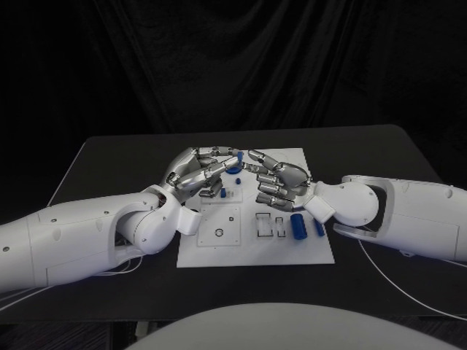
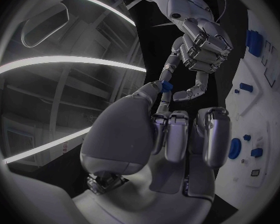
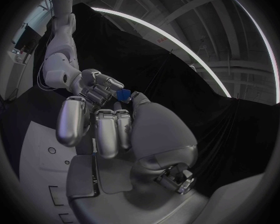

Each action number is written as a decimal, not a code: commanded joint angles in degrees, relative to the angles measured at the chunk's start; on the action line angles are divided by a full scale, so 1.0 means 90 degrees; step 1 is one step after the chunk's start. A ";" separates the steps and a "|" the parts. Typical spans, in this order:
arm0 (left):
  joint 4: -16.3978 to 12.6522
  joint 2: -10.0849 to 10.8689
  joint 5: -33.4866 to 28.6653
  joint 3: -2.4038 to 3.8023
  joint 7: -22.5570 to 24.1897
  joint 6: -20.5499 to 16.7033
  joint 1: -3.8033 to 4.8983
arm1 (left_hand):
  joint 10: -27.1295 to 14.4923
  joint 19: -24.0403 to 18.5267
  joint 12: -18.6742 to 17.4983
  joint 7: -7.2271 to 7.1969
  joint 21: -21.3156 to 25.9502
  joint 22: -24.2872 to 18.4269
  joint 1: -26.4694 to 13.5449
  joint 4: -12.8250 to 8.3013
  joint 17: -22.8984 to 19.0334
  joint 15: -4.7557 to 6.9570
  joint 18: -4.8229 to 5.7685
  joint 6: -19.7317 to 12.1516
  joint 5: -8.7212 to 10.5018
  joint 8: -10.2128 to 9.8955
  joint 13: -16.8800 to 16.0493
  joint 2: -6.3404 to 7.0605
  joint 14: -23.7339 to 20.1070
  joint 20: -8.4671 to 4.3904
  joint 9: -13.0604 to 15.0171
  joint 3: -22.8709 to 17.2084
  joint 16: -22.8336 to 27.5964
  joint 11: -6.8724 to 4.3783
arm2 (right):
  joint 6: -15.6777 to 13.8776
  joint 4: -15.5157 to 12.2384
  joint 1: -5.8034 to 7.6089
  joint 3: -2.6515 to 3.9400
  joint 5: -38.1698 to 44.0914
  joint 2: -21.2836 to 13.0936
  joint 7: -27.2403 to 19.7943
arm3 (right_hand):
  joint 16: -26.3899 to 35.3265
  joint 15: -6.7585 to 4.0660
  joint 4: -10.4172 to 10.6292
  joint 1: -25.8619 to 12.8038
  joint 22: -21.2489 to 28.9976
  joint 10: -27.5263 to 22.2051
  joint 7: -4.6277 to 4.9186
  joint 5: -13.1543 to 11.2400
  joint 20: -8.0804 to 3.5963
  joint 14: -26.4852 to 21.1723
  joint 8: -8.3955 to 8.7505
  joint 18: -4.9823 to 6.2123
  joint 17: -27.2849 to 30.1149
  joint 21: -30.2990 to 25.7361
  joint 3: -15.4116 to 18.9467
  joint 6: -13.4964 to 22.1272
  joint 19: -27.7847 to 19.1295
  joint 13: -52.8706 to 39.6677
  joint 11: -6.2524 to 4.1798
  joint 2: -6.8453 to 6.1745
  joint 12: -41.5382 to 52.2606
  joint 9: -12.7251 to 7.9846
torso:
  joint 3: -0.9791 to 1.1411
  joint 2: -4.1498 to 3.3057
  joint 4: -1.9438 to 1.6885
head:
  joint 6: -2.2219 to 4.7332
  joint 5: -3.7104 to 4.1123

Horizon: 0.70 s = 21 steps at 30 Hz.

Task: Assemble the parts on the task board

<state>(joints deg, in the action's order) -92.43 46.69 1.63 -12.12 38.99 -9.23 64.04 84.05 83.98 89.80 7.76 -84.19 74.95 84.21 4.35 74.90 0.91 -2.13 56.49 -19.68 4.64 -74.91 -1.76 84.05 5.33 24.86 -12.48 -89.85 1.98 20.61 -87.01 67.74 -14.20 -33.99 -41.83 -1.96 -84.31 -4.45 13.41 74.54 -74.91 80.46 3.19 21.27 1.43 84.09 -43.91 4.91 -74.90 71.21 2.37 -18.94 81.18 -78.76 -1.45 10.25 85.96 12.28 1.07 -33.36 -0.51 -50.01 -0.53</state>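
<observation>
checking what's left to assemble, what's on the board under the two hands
Under the left hand and right hand, the task board shows a few blue parts. The fingers cover the rest there. A small blue part sits in the left hand's fingertips.

There is one task board (image 1: 309, 251), on one table (image 1: 107, 157). Two hands meet above it, the left hand (image 1: 197, 172) and the right hand (image 1: 280, 184), with one small blue part (image 1: 236, 155) pinched in the left hand's fingertips. Two long blue parts lie side by side on the board, one (image 1: 298, 227) and another (image 1: 319, 226). Two short blue parts show below the hands, one (image 1: 240, 179) and another (image 1: 222, 194); a round blue gear also shows there. The board has at least four outlined recesses, two round (image 1: 220, 233) and two rectangular (image 1: 263, 224).
</observation>
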 commanded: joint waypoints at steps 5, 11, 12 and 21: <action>0.0024 -0.0038 -0.0044 0.0004 0.1330 0.0129 -0.0007 | 0.0661 0.0002 0.0023 -0.0098 0.0042 0.1350 0.0023 0.0001 0.1677 -0.0054 0.0024 0.0100 -0.0036 0.0030 -0.1676 -0.0060 0.0661 0.0060 0.0004 0.0007 -0.0017 0.0049 | 0.0192 0.0005 -0.0021 0.0004 -0.0042 0.0014 0.0127 | 0.0029 -0.0045 -0.0124 0.0225 -0.0913 -0.0008 0.0016 0.0120 0.0016 0.0376 -0.0143 -0.0047 -0.0795 -0.0034 -0.0026 -0.0131 -0.0058 0.0221 -0.0022 0.0080 -0.0038 -0.0009 | 0.0002 -0.0003 0.0003 | 0.0001 -0.0014; 0.0042 -0.0054 -0.0044 0.0004 0.1320 0.0155 -0.0007 | 0.0661 -0.0002 0.0023 -0.0094 0.0047 0.1349 0.0033 -0.0003 0.1677 -0.0056 0.0023 0.0093 -0.0039 0.0026 -0.1676 -0.0072 0.0661 0.0063 0.0003 0.0005 -0.0017 0.0052 | 0.0187 0.0012 -0.0021 0.0004 -0.0020 0.0016 0.0256 | 0.0030 -0.0036 -0.0190 0.0280 -0.0906 -0.0014 0.0032 0.0230 0.0023 0.0373 -0.0219 -0.0045 -0.0793 -0.0043 -0.0040 -0.0181 -0.0069 0.0221 -0.0011 0.0073 -0.0038 -0.0022 | 0.0002 -0.0004 0.0001 | 0.0001 0.0002; 0.0045 -0.0055 -0.0044 0.0004 0.1318 0.0159 -0.0007 | 0.0661 -0.0002 0.0023 -0.0094 0.0047 0.1349 0.0033 -0.0003 0.1677 -0.0056 0.0023 0.0093 -0.0039 0.0026 -0.1676 -0.0072 0.0661 0.0063 0.0003 0.0005 -0.0017 0.0052 | 0.0187 0.0014 -0.0021 0.0004 -0.0017 0.0016 0.0270 | 0.0030 -0.0036 -0.0190 0.0280 -0.0906 -0.0014 0.0032 0.0230 0.0023 0.0373 -0.0219 -0.0045 -0.0793 -0.0043 -0.0040 -0.0181 -0.0069 0.0221 -0.0011 0.0073 -0.0038 -0.0022 | 0.0002 -0.0003 0.0002 | 0.0001 -0.0002; 0.0061 -0.0060 -0.0044 0.0004 0.1291 0.0195 -0.0007 | 0.0661 -0.0009 0.0023 -0.0090 0.0055 0.1346 0.0039 -0.0005 0.1677 -0.0059 0.0021 0.0087 -0.0042 0.0022 -0.1676 -0.0082 0.0661 0.0065 0.0002 0.0005 -0.0017 0.0055 | 0.0277 0.0031 -0.0021 0.0004 -0.0006 0.0033 0.0345 | 0.0050 -0.0024 -0.0278 0.0336 -0.0891 -0.0025 0.0046 0.0287 0.0034 0.0361 -0.0384 -0.0038 -0.0766 -0.0071 -0.0057 -0.0322 -0.0092 0.0227 0.0002 0.0077 -0.0039 -0.0012 | -0.0002 -0.0002 0.0002 | 0.0001 -0.0011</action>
<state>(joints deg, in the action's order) -91.81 46.29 1.61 -12.13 39.00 -8.49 64.04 84.05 83.77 89.80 7.66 -83.96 74.93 84.49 4.28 74.91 0.91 -2.13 56.39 -19.77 4.53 -74.91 -2.01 84.05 5.53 24.62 -12.40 -89.85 1.97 21.69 -86.71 67.73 -14.20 -34.05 -41.60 -0.37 -84.08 -4.38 11.18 75.66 -74.91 80.45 3.61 23.50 1.85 84.12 -47.22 4.92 -74.90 70.77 1.74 -21.62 80.77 -79.45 -1.42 9.73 85.84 12.16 1.07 -33.39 -0.51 -50.01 -0.60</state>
